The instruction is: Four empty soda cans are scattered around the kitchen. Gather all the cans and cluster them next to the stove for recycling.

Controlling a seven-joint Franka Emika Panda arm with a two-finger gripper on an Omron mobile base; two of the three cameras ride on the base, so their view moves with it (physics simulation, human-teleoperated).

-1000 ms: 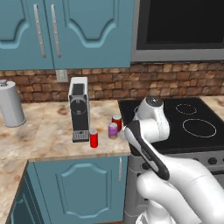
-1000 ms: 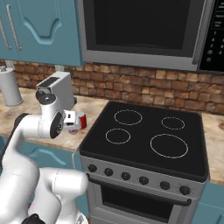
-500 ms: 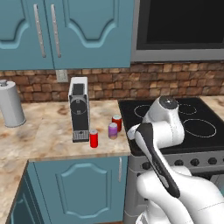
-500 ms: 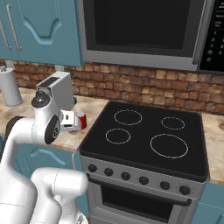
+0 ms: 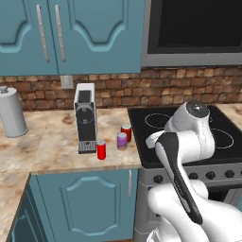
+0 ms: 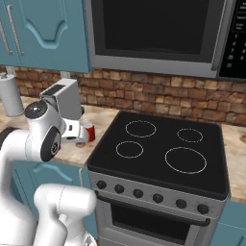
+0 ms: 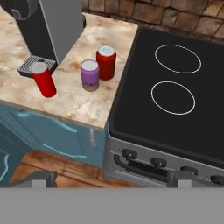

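Note:
Three soda cans stand on the counter just left of the stove (image 7: 175,109). A red can (image 7: 106,62) and a purple can (image 7: 90,75) sit close together near the cooktop's edge. Another red can (image 7: 43,78) stands further left, at the coffee machine's drip tray. The left base view has the same three: red (image 5: 126,133), purple (image 5: 122,141), red (image 5: 101,150). My gripper (image 7: 111,180) hovers open and empty above the counter's front edge, looking down at them; its fingertips (image 7: 41,178) are far apart. From the right base view one red can (image 6: 89,131) is visible beside the stove (image 6: 158,149).
A grey coffee machine (image 5: 85,118) stands on the counter behind the cans. A paper-towel roll (image 5: 12,112) is at the far left. Above the stove hangs a black-fronted microwave (image 6: 153,29). Blue cabinets (image 5: 85,203) sit below the counter.
My arm has swung right and pulled back from the cans, over the stove's front. The cans have not moved, and the gripper stays open.

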